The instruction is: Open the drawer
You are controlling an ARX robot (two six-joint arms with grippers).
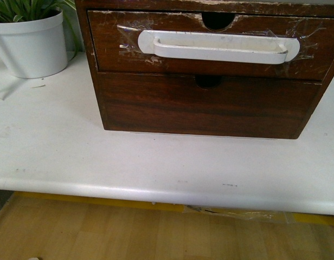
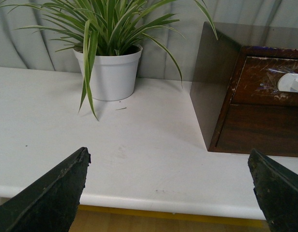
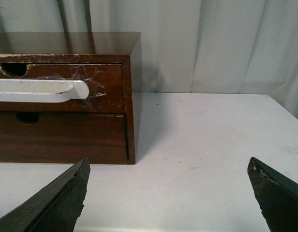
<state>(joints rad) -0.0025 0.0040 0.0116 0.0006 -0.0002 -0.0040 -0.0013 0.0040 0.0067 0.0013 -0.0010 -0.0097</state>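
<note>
Right gripper [image 3: 168,166] hangs, jaws spread wide over the bench [image 3: 207,130], short of the closed drawer [image 3: 108,77] and its white handle [image 3: 42,90].

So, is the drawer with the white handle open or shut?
Shut: the drawer front sits within the cabinet frame, level with the plain front below, not pulled out.

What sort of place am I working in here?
Likely an indoor lab or office tabletop setup: white table, small wooden drawer chest with a taped-on handle, potted plant, pale curtain behind.

Chest [image 1: 210,111] top cropped in front view. Plant pot [image 1: 31,46] partly cropped there. Drawer handle [image 2: 291,83] cut off in both wrist views.
</note>
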